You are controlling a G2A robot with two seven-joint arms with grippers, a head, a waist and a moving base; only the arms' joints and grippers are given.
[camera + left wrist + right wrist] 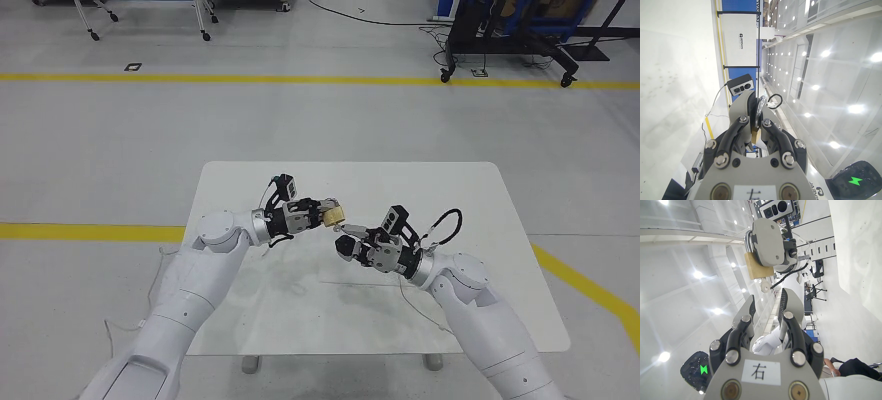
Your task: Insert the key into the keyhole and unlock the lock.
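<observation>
My left gripper point(318, 213) is shut on a brass padlock point(332, 213) and holds it in the air above the middle of the white table. In the left wrist view the silver shackle point(760, 108) stands between the fingers of that gripper point(758, 113), with the brass body point(755, 136) nearer the wrist. In the right wrist view a key with a round pale head point(765, 287) sticks out of the padlock body point(757, 265). My right gripper point(767, 296) is open just short of the key head, touching nothing. In the top view it point(347, 243) sits close below the padlock.
Both arms meet over the white table point(480, 200), whose surface around them is bare. Yellow floor lines point(300, 78) and wheeled frames point(510, 45) lie far beyond the table's back edge.
</observation>
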